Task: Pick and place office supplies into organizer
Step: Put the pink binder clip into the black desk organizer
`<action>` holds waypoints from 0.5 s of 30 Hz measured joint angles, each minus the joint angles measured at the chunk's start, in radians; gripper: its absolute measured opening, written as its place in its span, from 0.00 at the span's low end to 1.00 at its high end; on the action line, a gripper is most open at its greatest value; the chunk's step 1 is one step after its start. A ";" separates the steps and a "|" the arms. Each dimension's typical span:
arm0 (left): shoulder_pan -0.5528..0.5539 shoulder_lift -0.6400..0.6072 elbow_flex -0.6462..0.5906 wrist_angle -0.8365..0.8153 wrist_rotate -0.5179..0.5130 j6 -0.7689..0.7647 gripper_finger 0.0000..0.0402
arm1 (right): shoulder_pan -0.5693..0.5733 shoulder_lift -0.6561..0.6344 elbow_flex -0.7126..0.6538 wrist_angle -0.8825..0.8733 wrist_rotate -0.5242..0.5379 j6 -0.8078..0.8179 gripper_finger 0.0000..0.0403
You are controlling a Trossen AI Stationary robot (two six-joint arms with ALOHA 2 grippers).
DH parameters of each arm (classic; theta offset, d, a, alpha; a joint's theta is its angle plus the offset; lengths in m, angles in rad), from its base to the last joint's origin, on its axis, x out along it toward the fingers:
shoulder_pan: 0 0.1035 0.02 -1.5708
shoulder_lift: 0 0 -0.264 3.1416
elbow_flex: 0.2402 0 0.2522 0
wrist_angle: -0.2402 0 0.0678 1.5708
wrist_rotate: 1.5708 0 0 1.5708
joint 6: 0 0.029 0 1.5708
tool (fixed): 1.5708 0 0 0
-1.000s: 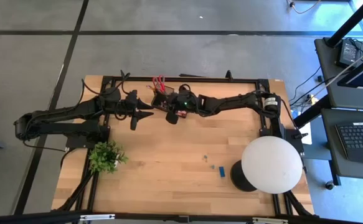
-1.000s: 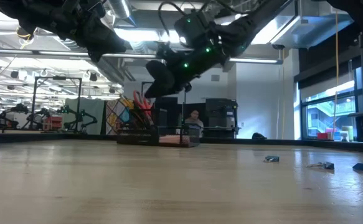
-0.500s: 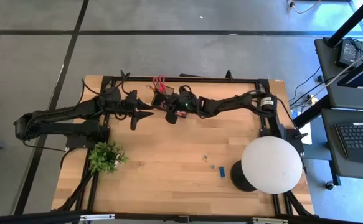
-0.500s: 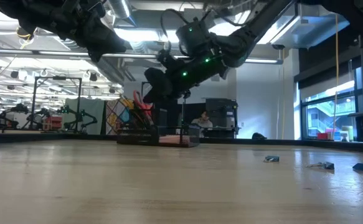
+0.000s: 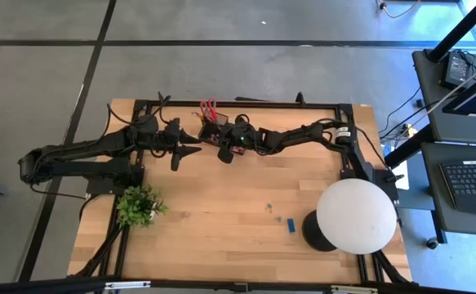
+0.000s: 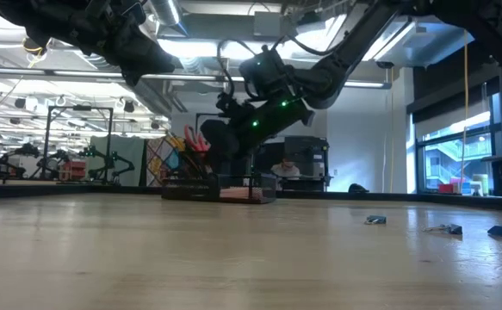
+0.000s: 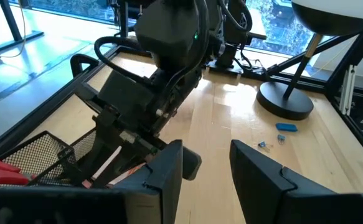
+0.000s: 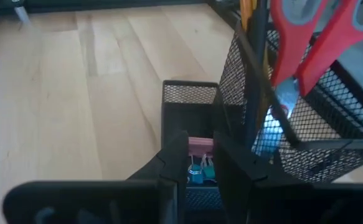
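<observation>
The right claw hangs nearly shut just above the black mesh organizer, gripping a tiny clip. Beyond it, red-handled scissors stand in the cup. The left claw, half open and empty, waits beside the organizer over the wooden tabletop.

The worktop is pale wood with smooth planks and a light sheen. The organizer is black wire mesh, matt. The scissors have glossy red plastic handles. Both arms look like dark matt plastic or metal. The globe lamp is smooth matt white on a black base.
</observation>
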 joint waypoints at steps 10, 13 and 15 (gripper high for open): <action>0.000 0.000 0.000 0.000 0.000 0.000 0.32 | -0.024 0.009 0.000 -0.003 0.000 0.026 0.17; 0.000 0.000 0.000 0.000 0.000 0.000 0.32 | -0.029 0.009 0.000 -0.006 0.000 0.045 0.17; 0.000 0.000 0.000 0.000 0.000 0.000 0.32 | -0.031 0.009 0.000 -0.010 -0.001 0.062 0.17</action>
